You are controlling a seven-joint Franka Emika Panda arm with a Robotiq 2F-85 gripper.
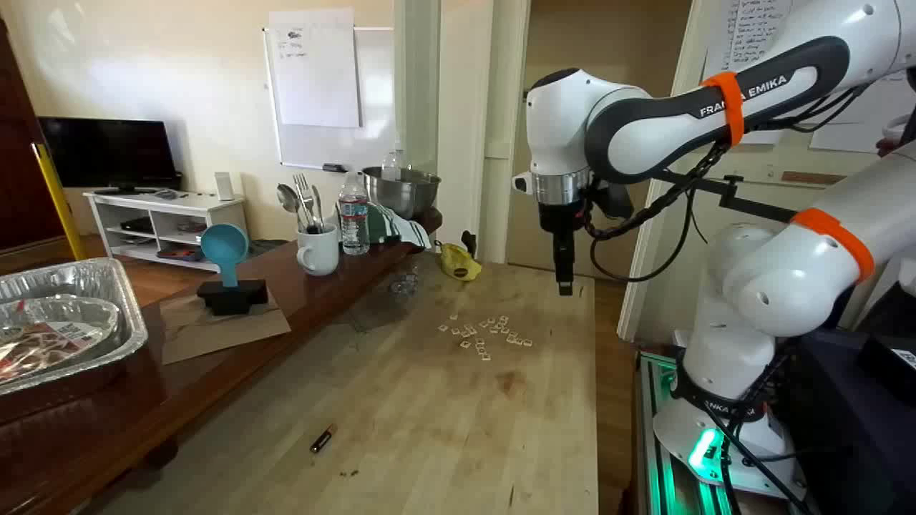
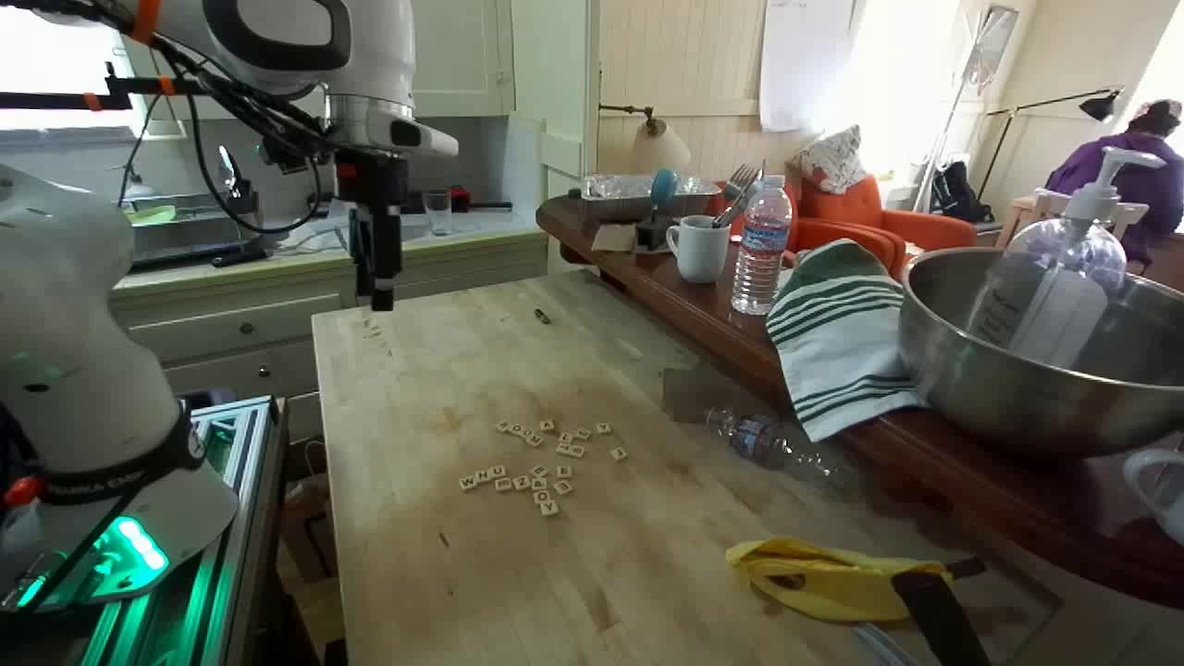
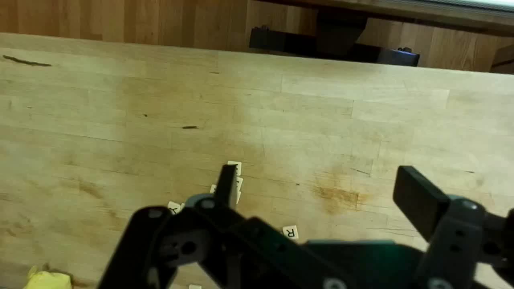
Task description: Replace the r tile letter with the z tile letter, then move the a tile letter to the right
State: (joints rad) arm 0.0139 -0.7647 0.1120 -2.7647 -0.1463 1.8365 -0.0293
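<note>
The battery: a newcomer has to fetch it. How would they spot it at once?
In an exterior view, find the pale wooden table, then the scattered letter tiles. Lower in the picture and further left lies the battery: a small black cylinder with a coppery end, unlike the flat, pale letter tiles.

- In an exterior view, we see a window [image 2: 55,51] burnt out to white.
- In both exterior views, we catch a green light [image 1: 707,447] glowing.
- In the wrist view, we find the gripper [image 3: 317,180] dark and slightly blurred.
</note>
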